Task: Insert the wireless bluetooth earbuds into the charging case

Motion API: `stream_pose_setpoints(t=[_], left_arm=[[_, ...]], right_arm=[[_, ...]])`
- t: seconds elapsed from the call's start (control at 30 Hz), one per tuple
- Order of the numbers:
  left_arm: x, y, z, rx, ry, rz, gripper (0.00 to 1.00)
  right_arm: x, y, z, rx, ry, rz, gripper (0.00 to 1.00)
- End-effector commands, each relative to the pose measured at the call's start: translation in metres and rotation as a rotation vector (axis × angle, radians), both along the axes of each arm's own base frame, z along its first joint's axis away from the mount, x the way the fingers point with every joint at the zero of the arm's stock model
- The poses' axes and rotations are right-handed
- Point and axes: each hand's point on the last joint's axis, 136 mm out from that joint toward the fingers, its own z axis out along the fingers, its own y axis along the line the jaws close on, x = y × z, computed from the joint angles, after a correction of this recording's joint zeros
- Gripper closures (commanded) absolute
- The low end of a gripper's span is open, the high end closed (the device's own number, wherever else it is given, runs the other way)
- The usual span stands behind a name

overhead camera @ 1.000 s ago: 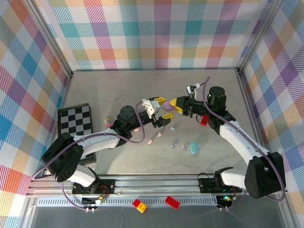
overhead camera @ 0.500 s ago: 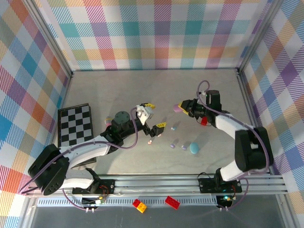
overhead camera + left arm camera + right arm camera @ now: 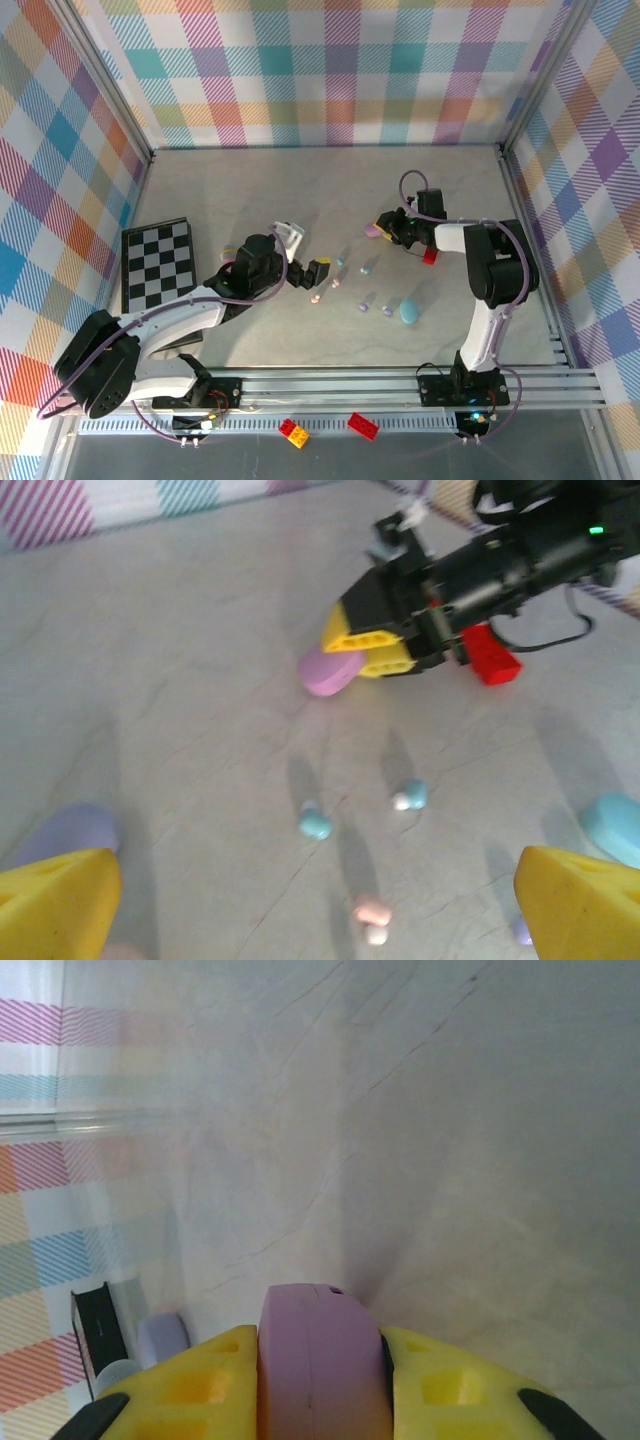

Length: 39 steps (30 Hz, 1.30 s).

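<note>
**Overhead and wrist views of two arms over a grey table (image 3: 250, 185).** The left gripper (image 3: 305, 253) hangs over the middle of the table with its jaws spread wide and nothing between them. In the left wrist view its yellow fingertips (image 3: 55, 905) sit at the two lower corners, far apart.

The right gripper (image 3: 384, 228) reaches in low from the right side. Its yellow fingers (image 3: 190, 1395) are pinched on the two flanks of the mauve charging case (image 3: 330, 672). The case looks closed. It sits at or just above the table surface, and contact with the table cannot be told.

All the earbuds lie loose on the table, outside any case, in the space between the grippers and the arm bases:
- **Teal:** the teal earbuds (image 3: 315, 824) lie near each other, a little nearer the bases than the held case.
- **Pink:** the pink earbuds (image 3: 316, 297) lie near the left gripper, on its base side.
- **Lavender:** the lavender earbuds (image 3: 366, 300) lie just beside the teal case (image 3: 409, 311), which rests shut on the table.

A red block (image 3: 429, 256) lies just beside the right gripper's wrist. A lavender case (image 3: 70, 830) rests close to the left gripper's left fingertip. A chequered board (image 3: 158, 262) lies at the table's left edge, partly under the left arm. Two toy bricks (image 3: 293, 432) sit in front of the base rail, well apart from the rest
</note>
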Motion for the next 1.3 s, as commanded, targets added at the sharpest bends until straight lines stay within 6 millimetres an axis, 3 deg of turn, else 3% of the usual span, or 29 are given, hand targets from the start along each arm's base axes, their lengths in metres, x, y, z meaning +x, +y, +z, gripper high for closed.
stream_pose_setpoints(t=[0.0,0.1,0.23,0.43,0.63,0.83,1.03,1.17,1.27], left_arm=[[0.012,0.021,0.002,0.012,0.080,0.140,0.00],[0.021,0.042,-0.007,0.061,0.128,0.254,0.00],[0.026,0.070,-0.029,0.155,0.246,0.380,0.00],[0.020,0.086,-0.064,0.331,0.451,0.439,0.02],[0.017,0.086,-0.097,0.462,0.611,0.442,0.05],[0.020,0.077,-0.114,0.501,0.664,0.400,0.17],[0.026,0.075,-0.129,0.536,0.676,0.394,0.30],[0.027,0.070,-0.136,0.535,0.694,0.380,0.33],[0.028,0.069,-0.138,0.534,0.697,0.378,0.49]], right_arm=[[0.010,-0.005,-0.003,-0.037,-0.019,-0.023,0.71],[0.011,-0.011,-0.002,-0.076,-0.023,-0.032,0.58],[0.011,-0.024,0.016,-0.163,-0.061,-0.054,0.43],[-0.003,-0.044,0.055,-0.306,-0.144,-0.052,0.26],[-0.032,-0.046,0.085,-0.335,-0.212,-0.017,0.24],[-0.054,-0.048,0.090,-0.344,-0.222,-0.003,0.24],[-0.061,-0.047,0.093,-0.328,-0.226,0.004,0.24],[-0.061,-0.045,0.099,-0.318,-0.238,0.008,0.24],[-0.062,-0.044,0.103,-0.309,-0.244,0.012,0.24]])
